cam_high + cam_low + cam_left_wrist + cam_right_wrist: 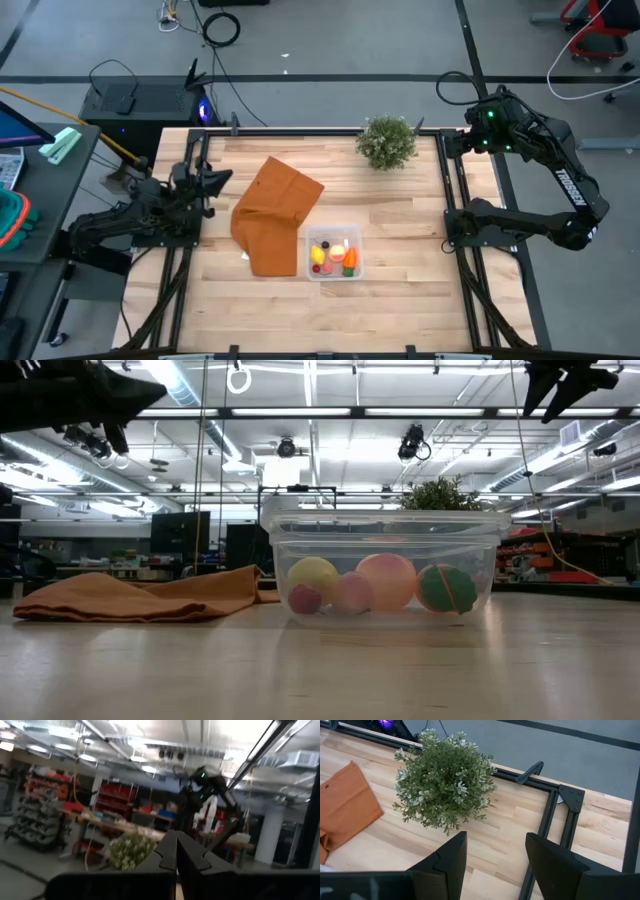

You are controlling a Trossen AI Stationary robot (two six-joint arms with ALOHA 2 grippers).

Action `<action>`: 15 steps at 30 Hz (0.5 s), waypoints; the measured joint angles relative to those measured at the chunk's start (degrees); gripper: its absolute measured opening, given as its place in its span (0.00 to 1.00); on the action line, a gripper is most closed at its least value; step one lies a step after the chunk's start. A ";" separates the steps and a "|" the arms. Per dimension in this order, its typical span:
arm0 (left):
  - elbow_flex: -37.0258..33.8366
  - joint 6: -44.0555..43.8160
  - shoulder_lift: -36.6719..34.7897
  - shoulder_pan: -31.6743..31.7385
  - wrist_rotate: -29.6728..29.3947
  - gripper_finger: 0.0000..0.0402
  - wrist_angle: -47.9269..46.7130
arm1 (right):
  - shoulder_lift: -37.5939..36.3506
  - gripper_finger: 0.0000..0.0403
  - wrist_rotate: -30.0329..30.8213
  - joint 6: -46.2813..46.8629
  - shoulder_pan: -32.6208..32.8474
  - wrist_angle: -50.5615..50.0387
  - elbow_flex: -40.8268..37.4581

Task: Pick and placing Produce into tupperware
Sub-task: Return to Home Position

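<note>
The clear tupperware (334, 254) (385, 525) stands on the table near its middle, next to the orange cloth. Inside it lie the produce pieces: a yellow lemon (314, 576), a red-yellow round fruit (386, 580), a small pink piece (305, 598), and the orange carrot with green top (447, 588) (350, 259). My left gripper (218, 180) (176, 852) is shut and hangs in the air at the table's left edge, holding nothing. My right gripper (452, 143) (496, 839) is open, raised over the far right corner beside the potted plant.
An orange-brown cloth (275, 215) (140, 598) lies crumpled left of the container. A bushy potted plant (387, 140) (445, 782) stands at the far edge, close to my right gripper. Black frame rails (547, 815) line the table's sides. Bare wood lies right of the container.
</note>
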 joint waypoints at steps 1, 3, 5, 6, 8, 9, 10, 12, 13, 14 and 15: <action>-0.10 -0.01 0.04 -0.02 -0.30 0.02 -0.48 | 0.00 0.43 0.10 0.02 -0.02 0.00 0.00; -0.26 -0.06 0.30 0.00 -0.58 0.03 -0.70 | 0.00 0.43 0.77 0.23 0.00 0.01 0.02; -0.24 -0.12 0.19 0.00 -0.68 0.02 -0.12 | -0.02 0.43 1.19 0.46 -0.02 0.02 0.01; -0.22 0.01 0.14 0.00 -0.69 0.02 0.37 | -0.01 0.43 1.24 0.47 -0.02 0.00 0.02; -0.22 0.94 0.11 0.00 -0.61 0.01 2.54 | 0.00 0.43 1.24 0.56 -0.01 0.02 0.02; -0.16 1.45 0.13 0.00 -0.72 0.01 3.35 | 0.00 0.43 1.22 0.60 0.00 0.00 0.02; -0.09 1.64 0.13 0.00 -0.94 0.01 3.43 | 0.04 0.43 1.25 0.75 -0.02 0.00 0.02; -0.21 1.66 0.19 0.00 -1.49 0.02 3.12 | 0.07 0.43 1.25 1.41 -0.02 0.00 0.02; -0.84 1.59 0.22 0.00 -1.58 0.03 4.48 | 0.09 0.43 1.25 1.51 0.00 0.00 0.01; -2.09 1.41 0.19 0.00 -1.90 0.03 7.37 | 0.09 0.43 1.25 1.53 -0.02 0.00 0.01; -3.79 1.04 0.19 0.00 -2.36 0.03 11.15 | 0.09 0.43 1.25 1.54 0.00 0.00 0.02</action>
